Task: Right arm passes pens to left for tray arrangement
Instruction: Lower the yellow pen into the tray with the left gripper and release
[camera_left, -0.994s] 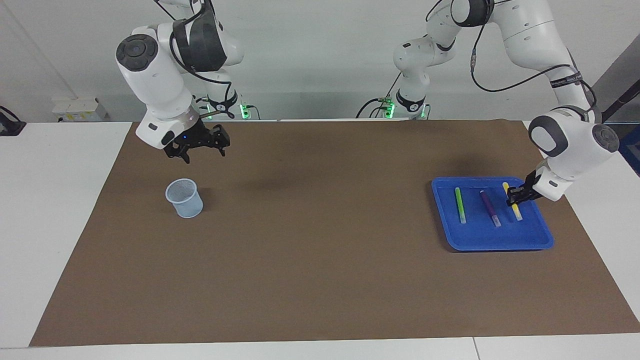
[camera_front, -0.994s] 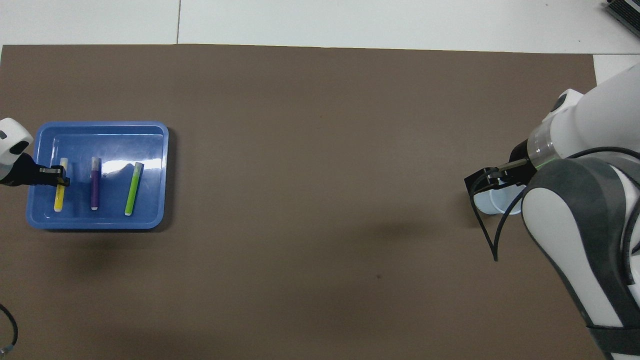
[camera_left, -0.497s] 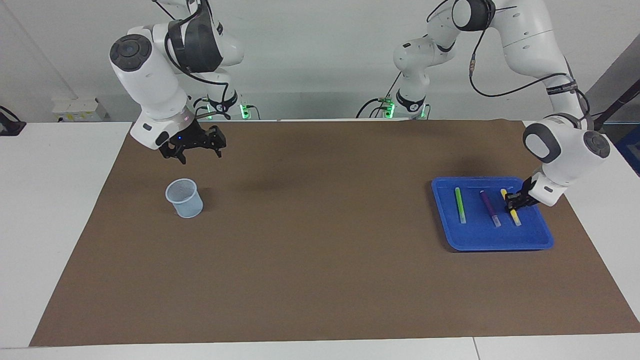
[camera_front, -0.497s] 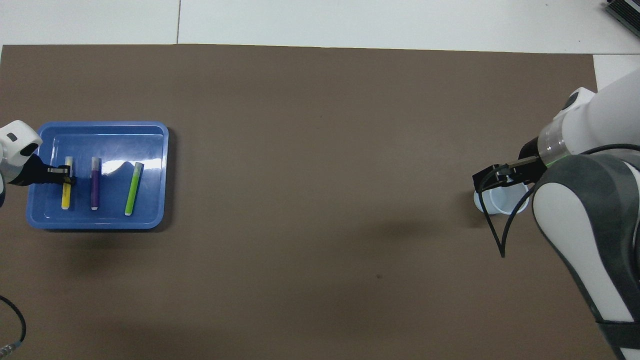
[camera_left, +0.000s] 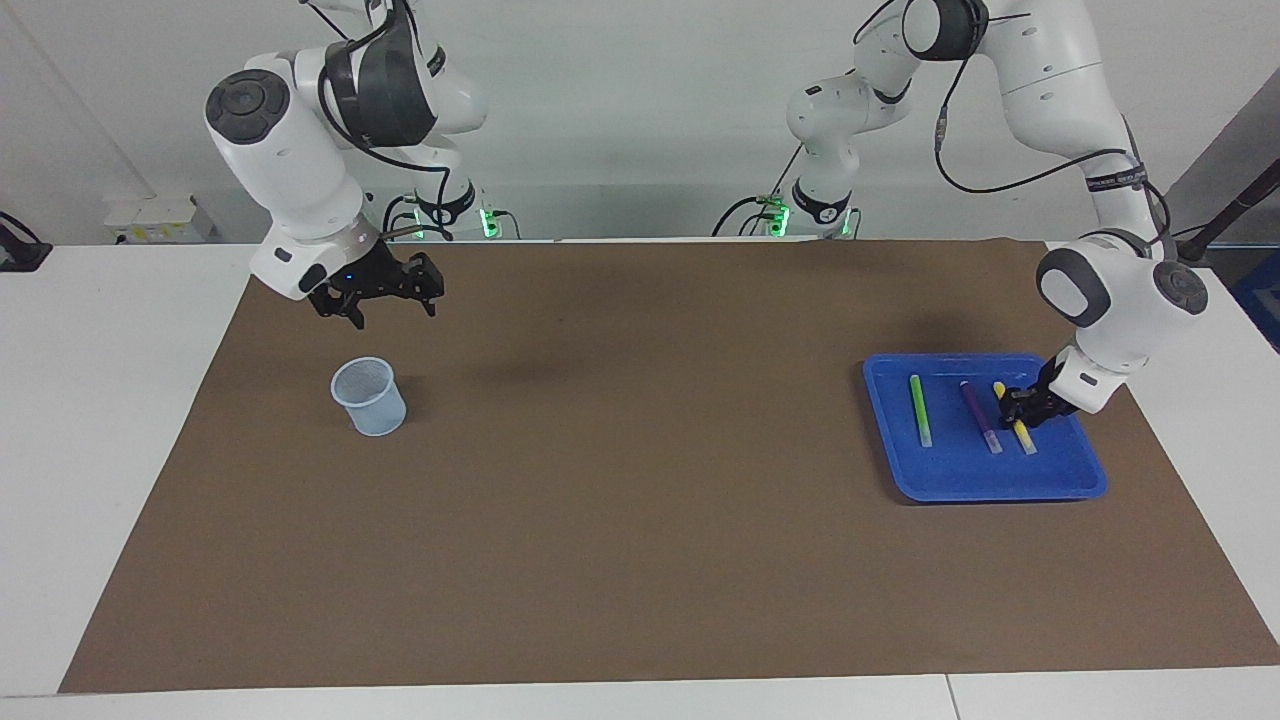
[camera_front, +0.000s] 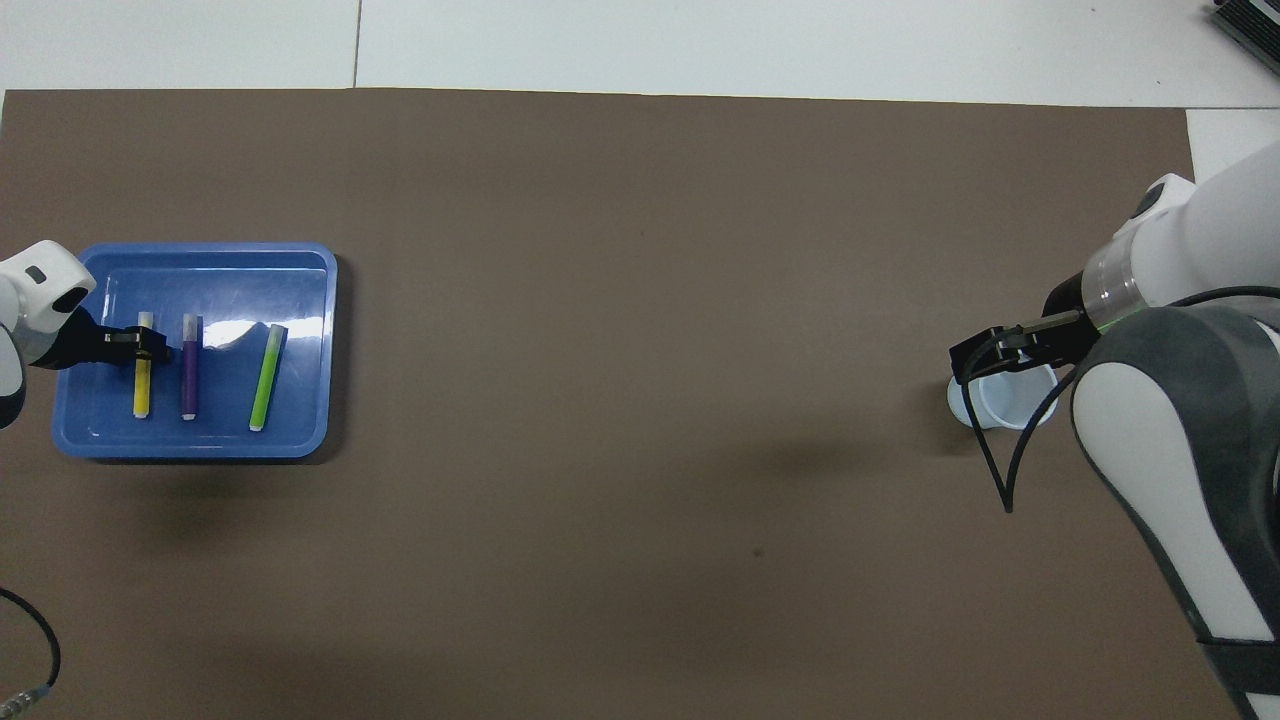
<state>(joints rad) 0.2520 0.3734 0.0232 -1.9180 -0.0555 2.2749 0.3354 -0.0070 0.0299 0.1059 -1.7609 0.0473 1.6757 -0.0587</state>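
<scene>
From across the table, the left gripper (camera_left: 1013, 408) is sitting down inside the blue tray (camera_left: 1070, 485) at the left arm's end of the table, right at the yellow pen (camera_left: 1024, 434). Its black fingers are straddling the pen near the middle, but I cannot tell whether they are pinching it or have let go. The yellow pen is lying flat on the tray floor, just beside the purple pen (camera_left: 980, 417), and the green pen (camera_left: 920, 410) is lying a little apart, toward the middle of the table. All three are running roughly side by side. The right gripper (camera_left: 377, 297) is hanging in the air with its small blue light showing, fingers spread wide and holding nothing, over the brown mat (camera_left: 620, 520) by the pale-blue cup (camera_left: 370, 398), which is standing upright at the right arm's end.

From above, the left gripper (camera_front: 140, 346) is reaching in over the tray (camera_front: 300, 445) rim and crossing the yellow pen (camera_front: 142, 395) near its pale end. The purple pen (camera_front: 189, 375) is lying just beside it, the green pen (camera_front: 265, 378) next along, slightly tilted. The right gripper (camera_front: 985, 352) is covering part of the cup (camera_front: 1010, 408) in this view, its fingers parted and empty.
</scene>
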